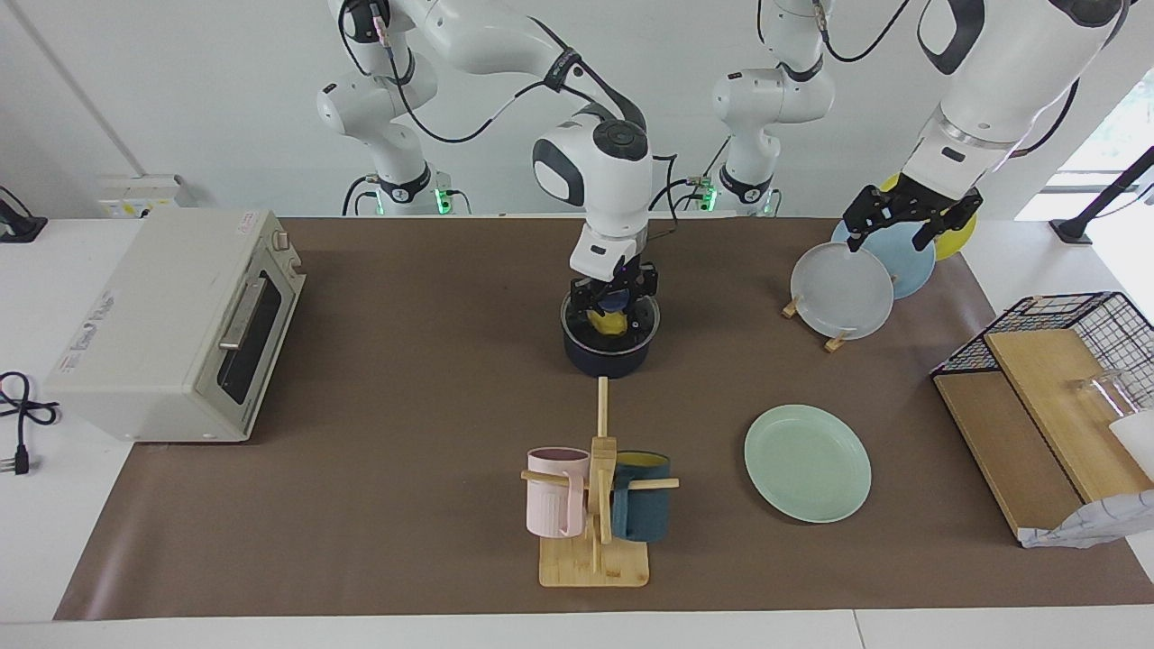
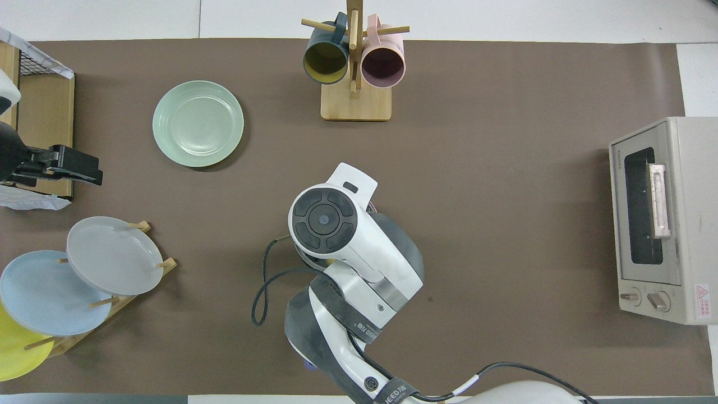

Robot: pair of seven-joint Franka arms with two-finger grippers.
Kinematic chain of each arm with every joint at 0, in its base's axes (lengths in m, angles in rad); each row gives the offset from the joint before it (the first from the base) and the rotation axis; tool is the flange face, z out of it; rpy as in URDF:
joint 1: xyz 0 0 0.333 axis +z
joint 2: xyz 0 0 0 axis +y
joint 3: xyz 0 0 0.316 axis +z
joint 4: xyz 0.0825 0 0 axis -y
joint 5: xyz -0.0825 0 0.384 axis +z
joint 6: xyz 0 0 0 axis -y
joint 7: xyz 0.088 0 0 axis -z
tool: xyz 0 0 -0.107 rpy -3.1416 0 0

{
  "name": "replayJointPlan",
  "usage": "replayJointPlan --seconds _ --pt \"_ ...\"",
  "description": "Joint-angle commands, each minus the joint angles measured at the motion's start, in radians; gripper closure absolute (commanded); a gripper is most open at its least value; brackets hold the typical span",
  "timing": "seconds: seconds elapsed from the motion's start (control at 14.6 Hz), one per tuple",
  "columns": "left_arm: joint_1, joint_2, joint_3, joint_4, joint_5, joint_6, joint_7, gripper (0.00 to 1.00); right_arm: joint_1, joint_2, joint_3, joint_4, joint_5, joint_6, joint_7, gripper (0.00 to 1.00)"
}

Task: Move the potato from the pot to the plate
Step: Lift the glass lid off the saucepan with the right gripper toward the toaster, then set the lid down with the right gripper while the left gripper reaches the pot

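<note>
R gripper is down inside the pot, fingers either side of the potato and opening to release it; potato sits low in the pot, just above the black inside, under the gripper's wrist. In the overhead view the R arm covers pot and potato completely, so the release reads only from the facing view.

From that gripper: the plate lies flat on the brown mat, farther from the robots and toward the L arm's end of the table, well apart from the pot; nothing on it. Mug rack stands farther from the robots than the pot, roughly in line w/ it, holding 1 pink mug and 1 dark teal mug. Toaster oven is off toward the R arm's end, well apart.

L gripper waits up in the air over the plate stand, fingers spread, holding nothing. Stand carries 3 plates on edge: grey-white plate, light blue plate, yellow plate. Wire basket and wooden boards sit at the L arm's end of the table.
</note>
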State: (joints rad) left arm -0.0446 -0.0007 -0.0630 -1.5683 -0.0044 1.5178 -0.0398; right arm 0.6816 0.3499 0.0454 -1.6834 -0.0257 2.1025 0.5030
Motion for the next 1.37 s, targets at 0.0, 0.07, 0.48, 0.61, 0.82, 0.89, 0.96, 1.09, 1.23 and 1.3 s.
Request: replayJointPlan --seconds 0.0,0.07,0.48,0.61,0.82,0.89,0.96,1.09,1.23,1.3 --pt "0.0 -0.012 0.002 -0.004 0.011 -0.014 0.003 0.0 -0.072 -0.019 0.007 0.007 -0.006 -0.03 -0.111 0.51" --pt "0.0 -0.012 0.002 -0.004 0.011 -0.014 0.003 0.0 -0.115 -0.028 0.007 0.007 0.001 -0.041 -0.176 0.51" --pt "0.0 -0.012 0.002 -0.004 0.011 -0.014 0.003 0.0 -0.344 -0.042 0.007 -0.007 0.006 -0.127 -0.527 0.51" --pt "0.002 -0.012 0.002 -0.004 0.011 -0.014 0.003 0.0 -0.443 -0.048 0.007 -0.039 0.004 -0.118 -0.654 0.51" --pt "0.002 -0.012 0.002 -0.004 0.011 -0.014 0.003 0.0 -0.557 -0.072 0.005 -0.129 -0.006 -0.058 -0.796 0.51" --pt "0.002 -0.012 0.002 -0.004 0.011 -0.014 0.003 0.0 -0.586 -0.081 0.004 -0.172 -0.013 -0.012 -0.845 0.51" --pt "0.0 -0.012 0.002 -0.004 0.011 -0.014 0.003 0.0 -0.62 -0.081 0.004 -0.212 -0.014 0.048 -0.894 0.51" --pt "0.002 -0.012 0.002 -0.004 0.011 -0.014 0.003 0.0 -0.683 -0.072 0.004 -0.281 -0.017 0.167 -0.98 0.51" --pt "0.0 -0.012 0.002 -0.001 0.011 -0.007 0.001 0.0 -0.699 -0.069 0.004 -0.303 -0.017 0.192 -0.991 0.51" --pt "-0.011 -0.013 0.0 0.001 0.011 -0.008 0.0 0.0 -0.705 -0.066 0.004 -0.308 -0.017 0.192 -0.986 0.51"
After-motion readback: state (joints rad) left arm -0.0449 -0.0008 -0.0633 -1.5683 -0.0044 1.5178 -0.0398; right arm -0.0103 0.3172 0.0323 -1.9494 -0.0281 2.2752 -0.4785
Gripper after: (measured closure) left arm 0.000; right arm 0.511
